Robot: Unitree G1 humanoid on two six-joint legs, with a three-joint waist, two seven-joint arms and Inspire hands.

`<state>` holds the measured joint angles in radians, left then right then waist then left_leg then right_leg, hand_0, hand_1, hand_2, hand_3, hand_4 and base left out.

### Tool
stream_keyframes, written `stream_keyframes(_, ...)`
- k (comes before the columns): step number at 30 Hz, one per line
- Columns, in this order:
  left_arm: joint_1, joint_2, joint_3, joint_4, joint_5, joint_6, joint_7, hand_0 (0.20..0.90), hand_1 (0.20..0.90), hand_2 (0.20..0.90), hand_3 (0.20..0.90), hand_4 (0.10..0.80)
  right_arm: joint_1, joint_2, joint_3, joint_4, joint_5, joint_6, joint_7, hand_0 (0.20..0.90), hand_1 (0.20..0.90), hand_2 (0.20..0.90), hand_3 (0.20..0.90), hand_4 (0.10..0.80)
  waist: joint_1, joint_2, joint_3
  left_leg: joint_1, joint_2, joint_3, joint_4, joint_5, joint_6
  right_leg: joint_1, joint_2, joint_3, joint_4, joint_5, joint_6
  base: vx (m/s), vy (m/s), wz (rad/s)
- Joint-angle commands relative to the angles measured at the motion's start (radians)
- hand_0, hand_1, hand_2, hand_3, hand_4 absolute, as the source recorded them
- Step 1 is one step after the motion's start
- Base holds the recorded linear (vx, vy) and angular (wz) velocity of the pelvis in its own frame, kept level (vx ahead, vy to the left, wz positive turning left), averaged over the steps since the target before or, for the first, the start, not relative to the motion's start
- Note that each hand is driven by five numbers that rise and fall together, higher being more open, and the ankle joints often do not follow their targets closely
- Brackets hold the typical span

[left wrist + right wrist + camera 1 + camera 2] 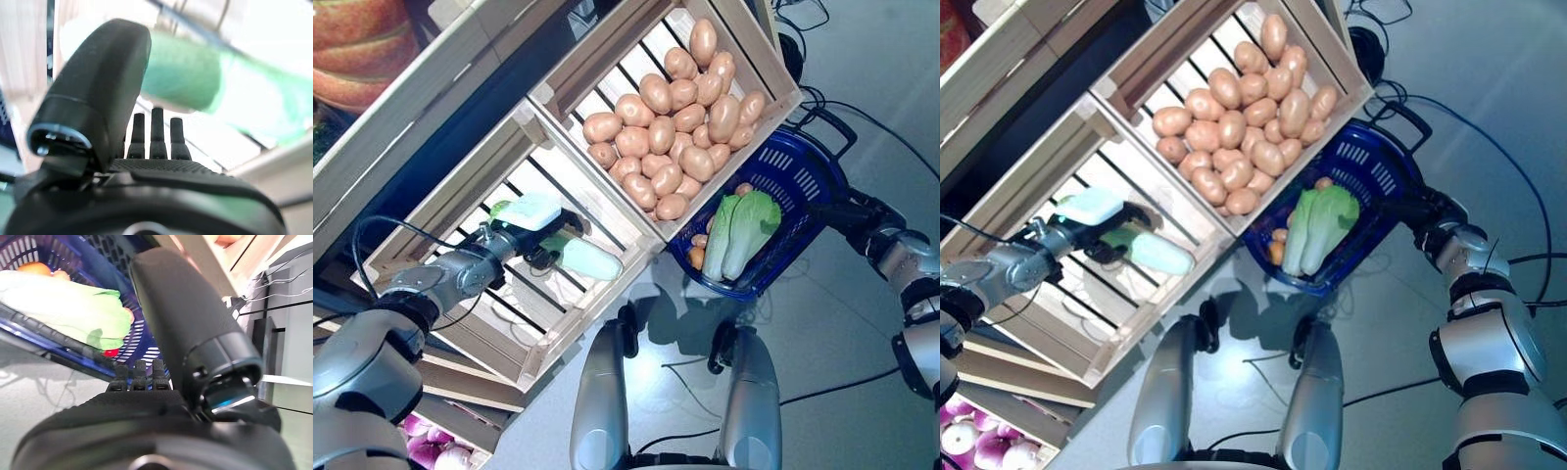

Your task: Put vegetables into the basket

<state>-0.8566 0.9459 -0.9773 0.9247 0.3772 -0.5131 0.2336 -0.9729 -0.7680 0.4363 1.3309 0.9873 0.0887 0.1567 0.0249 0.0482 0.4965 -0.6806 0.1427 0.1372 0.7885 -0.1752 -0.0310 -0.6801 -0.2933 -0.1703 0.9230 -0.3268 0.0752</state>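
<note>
My left hand (pixel 536 251) is inside the near-empty slatted wooden crate (pixel 431 211). Its thumb (pixel 98 83) and curled fingers are close to a long pale green vegetable (pixel 590 261), which also shows in the left wrist view (pixel 182 73). The blue plastic basket (pixel 781 176) hangs below the potato crate's corner and holds two leafy green cabbages (pixel 744 230) and small orange-brown vegetables (pixel 697 257). My right hand (pixel 852 213) is open beside the basket's rim.
A second wooden crate (pixel 773 54) full of potatoes (pixel 675 108) sits beside the first. Purple onions (pixel 435 455) lie lower left and orange pumpkins (pixel 357 39) upper left. Grey floor spreads under the basket.
</note>
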Motion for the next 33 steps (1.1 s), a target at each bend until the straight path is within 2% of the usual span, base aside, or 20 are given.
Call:
stream_keyframes(1,0.024,-0.024,0.026,0.003,-0.078,0.011,-0.002,0.900,0.900,0.900,0.900,0.800,0.020,-0.033,-0.025,0.019,-0.006,-0.061,0.002,0.900,0.900,0.900,0.900,0.800,0.002,0.033,-0.080,0.055,0.055,-0.039,-0.107,-0.003,-0.070,0.024,-0.013,0.049,-0.114,0.113,0.009,0.000,0.000,0.00)
stream_keyframes(8,0.031,-0.015,-0.022,-0.029,-0.039,0.023,0.078,0.900,0.900,0.900,0.900,0.800,0.028,-0.035,-0.026,0.020,-0.011,-0.071,0.007,0.900,0.900,0.900,0.900,0.800,-0.004,0.038,-0.063,0.035,0.060,-0.044,-0.093,-0.007,-0.072,0.009,-0.011,0.055,-0.108,0.112,0.015,0.000,0.000,0.00)
stream_keyframes(15,0.028,-0.021,-0.016,-0.064,0.041,0.031,0.232,0.900,0.900,0.900,0.900,0.800,0.039,-0.030,-0.040,0.025,-0.025,-0.081,0.006,0.900,0.900,0.900,0.900,0.800,-0.002,0.036,-0.048,0.012,0.063,-0.050,-0.088,-0.003,-0.073,-0.014,-0.008,0.058,-0.103,0.117,0.017,0.000,0.000,0.00)
stream_keyframes(20,0.013,-0.032,-0.022,-0.052,0.102,0.042,0.293,0.900,0.900,0.900,0.900,0.800,0.030,-0.028,-0.044,0.030,-0.027,-0.095,0.005,0.900,0.900,0.900,0.900,0.800,0.001,0.033,-0.034,-0.012,0.063,-0.056,-0.073,-0.005,-0.074,-0.036,-0.009,0.054,-0.090,0.118,0.017,0.000,0.000,0.00)
stream_keyframes(21,0.014,-0.037,-0.022,-0.046,0.119,0.053,0.301,0.900,0.900,0.900,0.900,0.800,0.027,-0.027,-0.044,0.031,-0.028,-0.101,0.005,0.900,0.900,0.900,0.900,0.800,0.002,0.032,-0.029,-0.020,0.063,-0.059,-0.065,-0.007,-0.074,-0.044,-0.011,0.053,-0.082,0.116,0.017,0.058,-0.025,-0.02)
stream_keyframes(22,0.016,-0.046,-0.028,-0.035,0.135,0.066,0.310,0.900,0.900,0.900,0.900,0.800,0.024,-0.024,-0.044,0.030,-0.031,-0.114,0.006,0.900,0.900,0.900,0.900,0.800,0.001,0.030,-0.023,-0.029,0.063,-0.068,-0.031,-0.046,-0.082,-0.051,-0.013,0.059,-0.051,0.083,0.027,0.000,0.000,0.00)
stream_keyframes(23,0.015,-0.046,-0.028,-0.034,0.137,0.069,0.311,0.900,0.900,0.900,0.900,0.800,0.023,-0.025,-0.045,0.029,-0.031,-0.116,0.006,0.900,0.900,0.900,0.900,0.800,0.001,0.030,-0.020,-0.041,0.063,-0.065,-0.039,-0.018,-0.075,-0.062,-0.013,0.055,-0.060,0.110,0.018,0.000,0.000,0.00)
stream_keyframes(24,0.014,-0.049,-0.034,-0.031,0.146,0.085,0.311,0.900,0.900,0.900,0.900,0.800,0.018,-0.028,-0.045,0.026,-0.028,-0.123,0.003,0.900,0.900,0.900,0.900,0.800,0.001,0.029,-0.012,-0.058,0.063,-0.070,-0.020,-0.025,-0.076,-0.077,-0.015,0.056,-0.046,0.107,0.019,-0.069,-0.012,0.00)
stream_keyframes(25,0.010,-0.053,-0.042,-0.019,0.133,0.104,0.301,0.900,0.900,0.900,0.900,0.800,0.003,-0.032,-0.043,0.021,-0.022,-0.124,-0.004,0.900,0.900,0.900,0.900,0.800,0.001,0.028,0.000,-0.079,0.064,-0.080,0.024,-0.067,-0.084,-0.097,-0.018,0.062,-0.005,0.071,0.027,0.000,0.000,0.00)
stream_keyframes(33,-0.007,-0.083,-0.068,0.047,0.075,0.155,0.190,0.900,0.900,0.900,0.900,0.800,-0.023,-0.040,-0.039,0.011,0.013,-0.122,-0.019,0.900,0.900,0.900,0.900,0.800,-0.004,0.024,0.023,-0.205,0.062,-0.101,0.137,-0.101,-0.074,-0.225,-0.024,0.068,0.098,0.049,0.026,-0.074,-0.003,0.02)
